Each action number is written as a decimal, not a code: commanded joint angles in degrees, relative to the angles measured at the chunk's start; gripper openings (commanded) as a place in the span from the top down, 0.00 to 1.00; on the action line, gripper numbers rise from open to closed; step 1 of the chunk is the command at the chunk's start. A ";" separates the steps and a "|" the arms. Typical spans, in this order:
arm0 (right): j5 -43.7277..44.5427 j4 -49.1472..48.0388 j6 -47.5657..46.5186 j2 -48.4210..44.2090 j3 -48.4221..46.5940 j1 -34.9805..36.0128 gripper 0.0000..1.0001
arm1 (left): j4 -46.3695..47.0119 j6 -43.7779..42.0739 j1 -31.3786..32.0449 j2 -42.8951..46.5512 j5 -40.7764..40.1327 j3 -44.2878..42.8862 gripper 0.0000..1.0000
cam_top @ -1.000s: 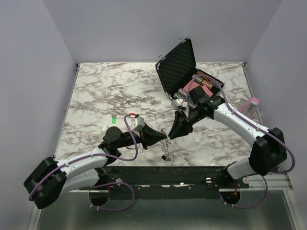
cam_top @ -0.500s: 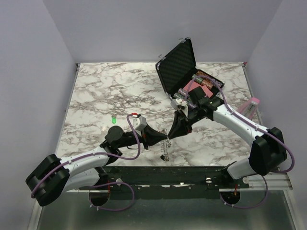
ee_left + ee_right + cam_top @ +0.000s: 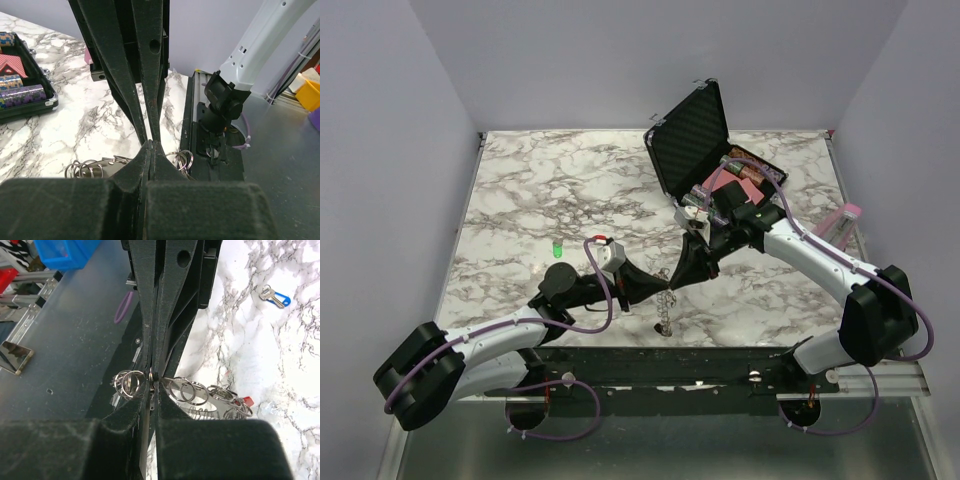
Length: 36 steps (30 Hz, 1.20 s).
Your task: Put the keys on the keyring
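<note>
Holding the keyring (image 3: pixel 664 312) up between them, the two arms meet tip to tip above the near part of the marble table (image 3: pixel 540 190). The left pincer (image 3: pixel 653 291) is pressed fully together, with small rings spilling out to either side of its tips in its wrist view, so I read it as clamped on the chain. The right pincer (image 3: pixel 677 279) comes in from the opposite side, its tips against the left one's. Its fingers are drawn to a thin slit with a ring caught in it. I take that for a pinch on the same keyring, though I cannot tell how firm it is. A loose tail of links hangs below both pincers toward the table.

Neither pincer carries a key. Well beyond the right pincer's tips, off to one side on the marble, lies a small blue-and-silver piece (image 3: pixel 274 296) that looks like a key, apart from everything else. A red scrap (image 3: pixel 245 401) shows among the rings just beside those tips — whether it is a key head I cannot tell.

The step in hand looks like steadying one ring for threading. Next, I judge, one pincer must keep that ring fixed while the other releases, fetches a key by its head with the hole left free, and feeds it in — thin rings slip easily.
</note>
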<state>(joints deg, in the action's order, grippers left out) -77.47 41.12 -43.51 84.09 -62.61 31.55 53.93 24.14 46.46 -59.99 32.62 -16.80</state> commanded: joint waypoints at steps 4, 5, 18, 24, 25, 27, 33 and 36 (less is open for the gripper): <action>1.71 0.00 -0.61 -0.69 0.03 0.71 1.00 | 1.97 0.38 0.04 1.80 -1.95 -1.04 1.00; 2.06 0.62 -1.31 -0.69 -0.32 0.62 1.00 | 1.10 0.21 -0.05 2.06 -1.95 -1.04 1.00; 12.52 14.16 -13.53 -1.65 -6.21 0.79 1.00 | -48.01 -17.53 -0.23 13.76 -1.33 -14.03 0.34; 15.16 16.44 -14.94 -1.57 -7.35 0.79 1.00 | -56.92 -20.36 0.21 5.51 -0.98 -22.22 0.34; 15.42 16.62 -14.94 -1.57 -7.53 0.79 1.00 | -57.01 -20.54 0.56 4.02 -0.89 -23.36 0.34; 15.77 16.53 -14.85 -1.65 -7.62 0.79 1.00 | -56.05 -20.63 1.18 1.20 -0.46 -24.86 0.37; 15.51 16.01 -14.50 -1.92 -7.53 0.71 1.00 | -54.46 -20.19 1.97 -4.26 0.51 -27.76 0.49; 15.07 16.09 -14.33 -2.00 -7.44 0.79 1.00 | -54.20 -19.75 1.97 -5.49 1.30 -28.11 0.56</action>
<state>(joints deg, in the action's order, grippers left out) -61.93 56.31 -57.19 83.79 -68.36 31.99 0.12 4.86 48.14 -64.36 31.81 -42.98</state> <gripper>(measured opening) 0.008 0.476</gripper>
